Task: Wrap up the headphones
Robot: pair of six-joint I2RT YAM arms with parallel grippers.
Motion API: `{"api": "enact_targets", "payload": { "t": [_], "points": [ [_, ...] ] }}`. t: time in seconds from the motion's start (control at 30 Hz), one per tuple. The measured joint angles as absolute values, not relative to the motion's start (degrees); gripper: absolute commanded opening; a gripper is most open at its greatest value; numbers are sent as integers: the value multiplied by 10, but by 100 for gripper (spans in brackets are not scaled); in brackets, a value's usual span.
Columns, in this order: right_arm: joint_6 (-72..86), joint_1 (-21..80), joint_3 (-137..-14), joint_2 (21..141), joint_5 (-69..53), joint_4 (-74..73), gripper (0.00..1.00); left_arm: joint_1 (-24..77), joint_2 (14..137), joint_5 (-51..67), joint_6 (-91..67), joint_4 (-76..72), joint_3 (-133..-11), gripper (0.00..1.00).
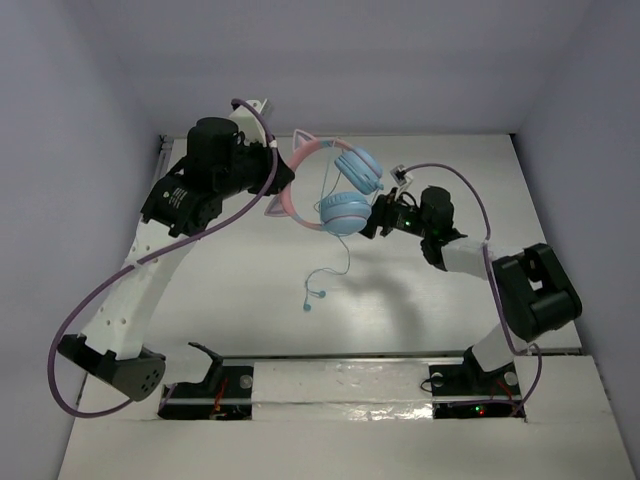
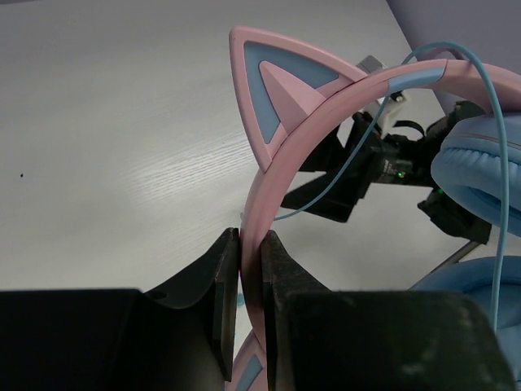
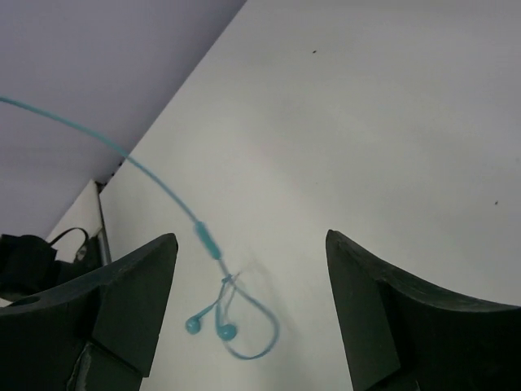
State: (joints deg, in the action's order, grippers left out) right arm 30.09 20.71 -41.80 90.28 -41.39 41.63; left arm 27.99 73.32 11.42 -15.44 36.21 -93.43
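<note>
The headphones point(image 1: 318, 180) are held up above the table, with a pink cat-ear headband point(image 2: 281, 155) and two light blue ear cups point(image 1: 345, 211). My left gripper point(image 1: 277, 192) is shut on the headband, which shows squeezed between its jaws in the left wrist view point(image 2: 251, 273). The thin blue cord point(image 1: 338, 255) hangs down from the cups, and its end point(image 1: 312, 297) lies on the table. My right gripper point(image 1: 377, 216) is open and empty, well below the ear cups. In the right wrist view point(image 3: 251, 236) it looks down on the cord's end point(image 3: 220, 326).
The white table point(image 1: 400, 300) is bounded by a grey back wall and side walls. Thick purple cables point(image 1: 90, 300) loop along both arms. The right arm's wrist point(image 2: 391, 159) shows behind the headband in the left wrist view.
</note>
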Motion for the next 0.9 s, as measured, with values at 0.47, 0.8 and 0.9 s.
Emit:
{"api": "enact_targets", "payload": {
  "t": [0.47, 0.8, 0.9],
  "points": [
    [290, 287, -470, 1035, -427, 481, 73, 280, 757, 129, -138, 417, -975, 0],
    [324, 282, -471, 1102, -422, 547, 60, 280, 758, 144, -135, 433, -1010, 0],
    [333, 282, -471, 1107, -420, 562, 22, 280, 757, 147, -133, 433, -1023, 0]
  ]
}}
